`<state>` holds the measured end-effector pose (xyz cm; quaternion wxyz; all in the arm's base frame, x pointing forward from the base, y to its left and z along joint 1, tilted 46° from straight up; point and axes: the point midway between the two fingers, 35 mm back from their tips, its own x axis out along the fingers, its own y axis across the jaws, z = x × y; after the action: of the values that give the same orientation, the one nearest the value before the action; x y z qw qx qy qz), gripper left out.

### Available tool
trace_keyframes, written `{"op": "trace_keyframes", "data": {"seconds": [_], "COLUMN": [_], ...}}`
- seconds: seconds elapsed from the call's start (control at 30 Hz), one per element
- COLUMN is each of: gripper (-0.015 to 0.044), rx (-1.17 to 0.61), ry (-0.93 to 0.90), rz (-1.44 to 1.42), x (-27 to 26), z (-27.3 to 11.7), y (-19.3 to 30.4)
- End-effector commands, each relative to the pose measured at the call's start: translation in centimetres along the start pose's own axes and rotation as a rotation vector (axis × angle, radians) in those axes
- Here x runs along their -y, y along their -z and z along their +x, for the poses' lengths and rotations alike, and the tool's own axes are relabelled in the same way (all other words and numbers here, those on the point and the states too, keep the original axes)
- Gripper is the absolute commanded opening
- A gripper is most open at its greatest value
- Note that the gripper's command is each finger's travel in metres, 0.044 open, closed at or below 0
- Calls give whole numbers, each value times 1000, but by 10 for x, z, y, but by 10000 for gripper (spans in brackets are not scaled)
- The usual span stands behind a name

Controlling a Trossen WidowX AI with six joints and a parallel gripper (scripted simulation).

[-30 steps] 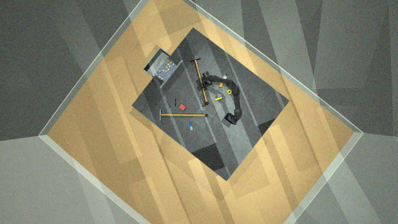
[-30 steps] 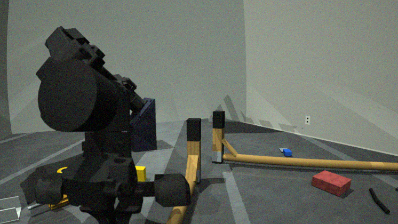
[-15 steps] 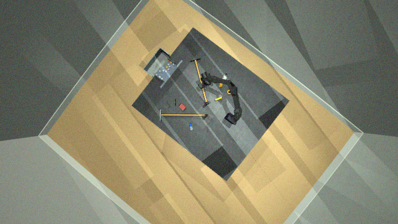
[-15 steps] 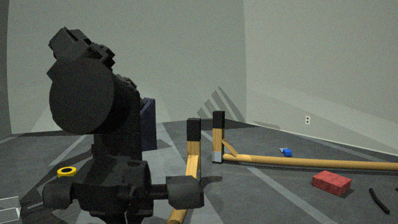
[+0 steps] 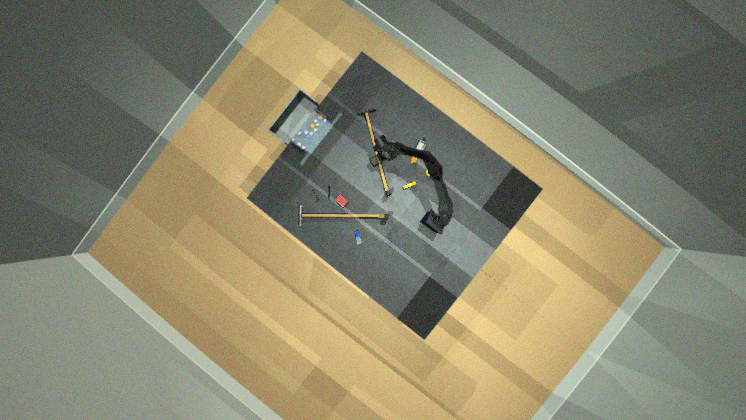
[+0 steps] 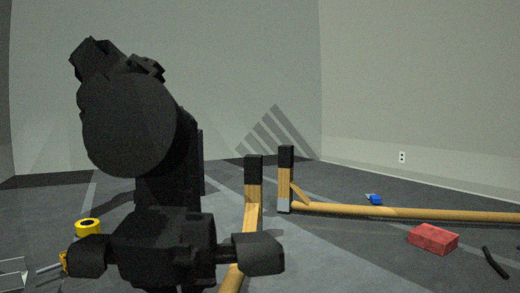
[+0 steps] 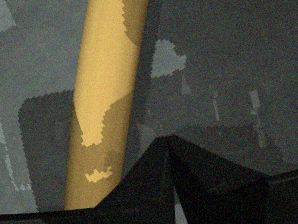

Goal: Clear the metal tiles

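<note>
A long wooden-handled tool with a dark head point(image 5: 369, 125) point(image 7: 107, 55) lies on the table; its upright black-topped post point(image 6: 252, 189) stands at the far end. A second such tool with a grey head point(image 5: 339, 214) point(image 6: 364, 210) lies beyond it. I cannot tell which is the scraper. My gripper point(image 5: 385, 151) point(image 7: 166, 145) is shut and empty, pointing down close beside the first handle; its fingertips are outside the exterior view. Several small pale and orange tiles point(image 5: 312, 125) are on the steel plate point(image 5: 314, 141). The catch box point(image 5: 286, 110) is at its far end.
A red block point(image 5: 341, 200) point(image 6: 433, 238), a dark rod point(image 5: 329, 192) point(image 6: 494, 262) and a blue item point(image 5: 357, 235) point(image 6: 375, 199) lie around the second tool. A yellow block point(image 5: 409, 185), a yellow roll point(image 6: 87, 228) and an orange-handled screwdriver point(image 5: 413, 159) lie near the arm.
</note>
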<state>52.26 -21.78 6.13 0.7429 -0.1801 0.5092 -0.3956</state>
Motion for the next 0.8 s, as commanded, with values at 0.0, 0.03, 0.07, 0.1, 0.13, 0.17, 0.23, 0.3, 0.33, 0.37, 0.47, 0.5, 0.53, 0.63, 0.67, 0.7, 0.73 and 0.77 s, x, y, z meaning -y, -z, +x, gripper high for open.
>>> {"op": "trace_keyframes", "data": {"seconds": [0.0, 0.03, 0.07, 0.1, 0.13, 0.17, 0.23, 0.3, 0.33, 0.37, 0.47, 0.5, 0.53, 0.63, 0.67, 0.7, 0.73, 0.77], "gripper": [0, 0, 0, 0, 0, 0, 0, 0, 0, 0, 0, 0, 0, 0, 0, 0, 0, 0], "rx": [4, 5, 5, 5, 6, 6, 6, 7, 7, 8, 9, 9, 9, 10, 11, 11, 11, 12], "ry": [3, 3, 3, 3, 3, 3, 2, 2, 2, 2, 2, 2, 2, 2, 2, 2, 2, 2], "rz": [5, 5, 5, 6, 6, 7, 7, 8, 8, 9, 10, 10, 11, 12, 12, 12, 13, 13], "x": [-4, -5, -6, -7, -8, -9, -10, -12, -13, -14, -17, -18, -19, -22, -23, -24, -24, -25], "z": [-1, -1, -1, -1, -1, -1, -1, 0, 0, 0, 0, 0, 0, 0, 1, 1, 1, 1], "y": [-3, -3, -3, -4, -4, -4, -5, -6, -6, -6, -7, -8, -8, -9, -9, -9, -9, -10]}}
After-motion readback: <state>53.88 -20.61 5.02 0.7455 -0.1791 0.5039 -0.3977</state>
